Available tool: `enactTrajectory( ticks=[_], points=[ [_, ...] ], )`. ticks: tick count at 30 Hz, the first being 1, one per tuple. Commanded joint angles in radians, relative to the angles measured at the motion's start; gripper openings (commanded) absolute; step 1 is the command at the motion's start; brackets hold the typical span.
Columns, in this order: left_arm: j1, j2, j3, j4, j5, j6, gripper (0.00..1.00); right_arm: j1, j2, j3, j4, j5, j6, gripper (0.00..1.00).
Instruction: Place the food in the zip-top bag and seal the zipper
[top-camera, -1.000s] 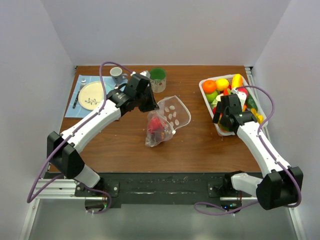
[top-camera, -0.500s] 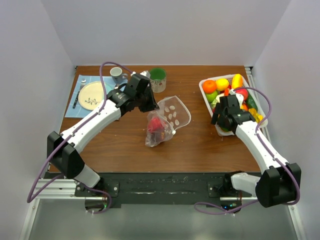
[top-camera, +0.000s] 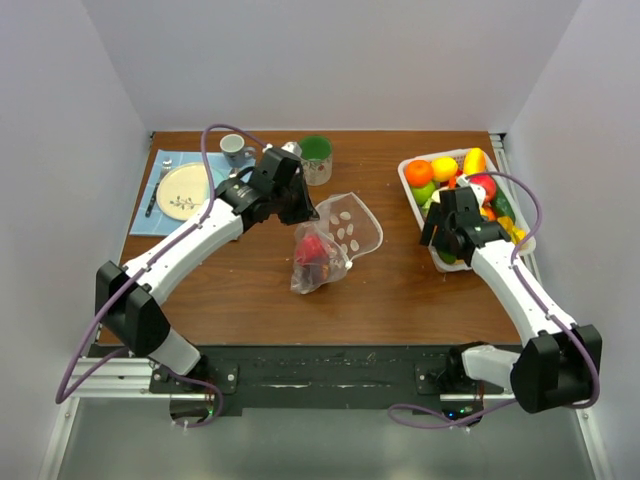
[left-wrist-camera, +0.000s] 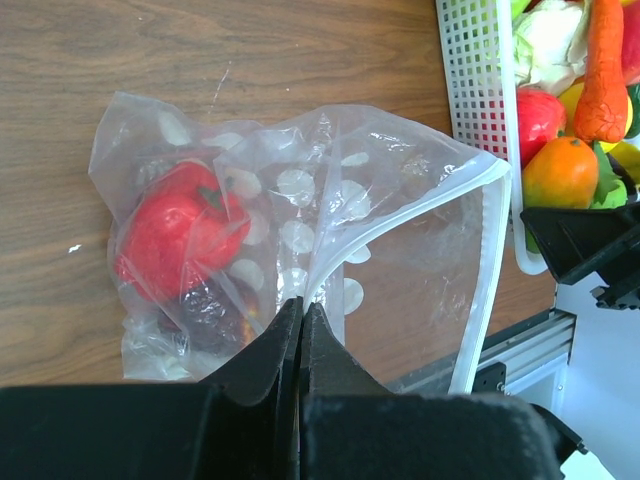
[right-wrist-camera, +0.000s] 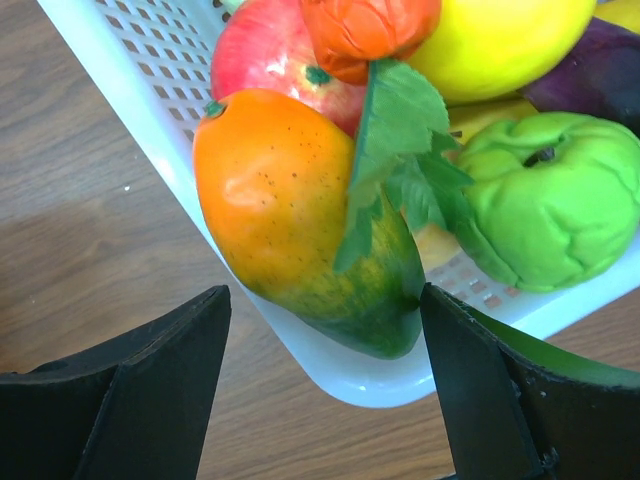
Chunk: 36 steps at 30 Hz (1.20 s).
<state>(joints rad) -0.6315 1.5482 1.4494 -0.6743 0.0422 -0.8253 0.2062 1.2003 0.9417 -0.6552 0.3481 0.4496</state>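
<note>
The clear polka-dot zip-top bag lies mid-table with a red toy fruit inside. Its pale zipper strip runs along the open mouth. My left gripper is shut on the zipper edge and holds the mouth up; it also shows in the top view. My right gripper is open above the near corner of the white basket, its fingers either side of an orange-green mango. More food fills the basket: a green fruit, a red apple, a yellow fruit.
The white basket stands at the right of the table. A green cup, a grey mug and a plate on a blue mat stand at the back left.
My right gripper has shifted slightly left over the basket corner. The left gripper and the bag have not moved.
</note>
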Motion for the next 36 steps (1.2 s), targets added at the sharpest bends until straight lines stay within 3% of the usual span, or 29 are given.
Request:
enactTrajectory(
  ticks=[1,13,24,27,31,34,36],
  points=[
    [-0.005,0.009,0.035,0.019,0.016,0.009,0.00,-0.001,0.028,0.071,0.057,-0.003,0.012,0.80],
    [-0.007,0.013,0.039,0.022,0.019,0.009,0.00,-0.001,0.097,0.129,0.046,0.077,0.000,0.79],
    [-0.008,0.018,0.042,0.024,0.021,0.005,0.00,-0.001,0.151,0.117,0.057,0.055,-0.008,0.77],
    [-0.008,0.021,0.045,0.024,0.021,0.005,0.00,-0.001,0.131,0.123,0.048,0.055,-0.008,0.69],
    [-0.010,0.024,0.048,0.022,0.019,0.003,0.00,-0.001,0.094,0.152,0.017,0.057,-0.015,0.46],
    [-0.011,0.026,0.046,0.024,0.021,0.002,0.00,-0.001,0.071,0.173,-0.010,0.055,-0.019,0.35],
    [-0.013,0.026,0.046,0.024,0.021,0.002,0.00,-0.001,0.055,0.183,-0.026,0.055,-0.019,0.32]
  ],
)
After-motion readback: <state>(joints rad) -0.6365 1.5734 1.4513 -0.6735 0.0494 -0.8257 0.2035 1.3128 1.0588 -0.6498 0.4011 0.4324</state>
